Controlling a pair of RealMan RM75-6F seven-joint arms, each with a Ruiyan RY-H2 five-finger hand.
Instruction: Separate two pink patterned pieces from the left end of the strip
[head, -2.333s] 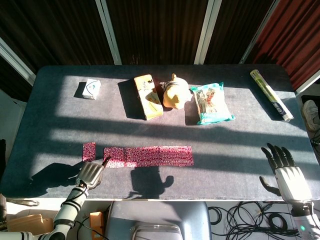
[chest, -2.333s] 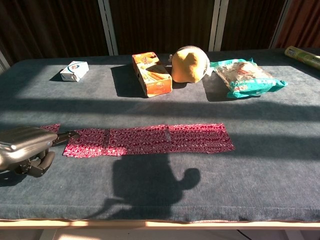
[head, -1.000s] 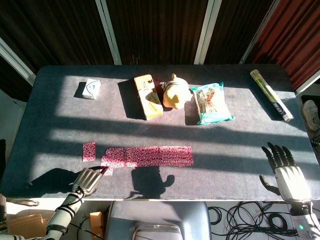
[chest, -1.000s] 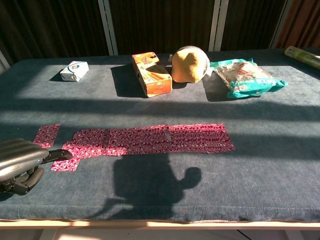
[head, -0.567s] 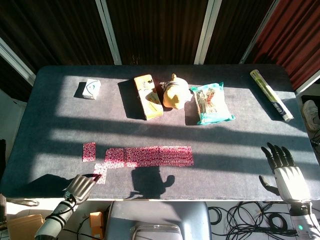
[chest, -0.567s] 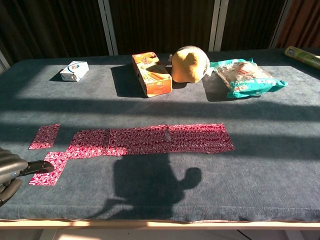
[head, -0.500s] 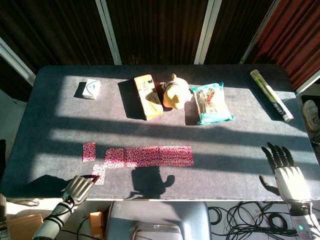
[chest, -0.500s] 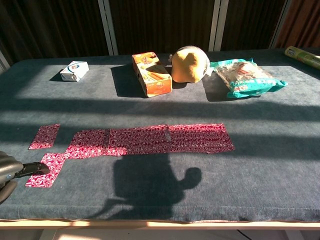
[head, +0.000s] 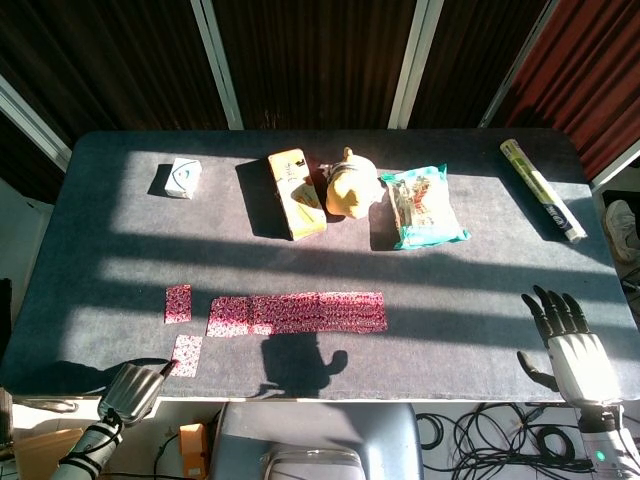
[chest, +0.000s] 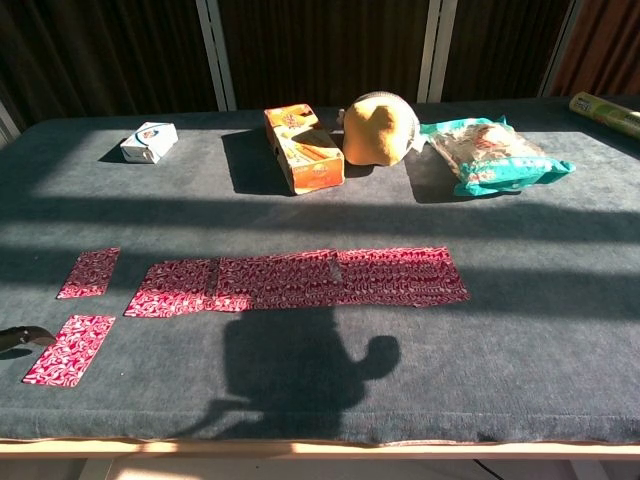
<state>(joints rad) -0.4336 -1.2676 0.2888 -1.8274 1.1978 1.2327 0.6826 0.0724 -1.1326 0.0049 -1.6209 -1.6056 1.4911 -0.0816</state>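
Back toward the near-left table edge went the grey left hand (head: 130, 390), dragging a second pink patterned piece (chest: 70, 349) clear of the long pink patterned strip (chest: 300, 279). Two pieces now lay apart: that one, and the first pink patterned piece (chest: 90, 272) beyond it. One fingertip touched the near piece; I couldn't tell the hand's grip. The grey right hand (head: 570, 345) rested with fingers spread.
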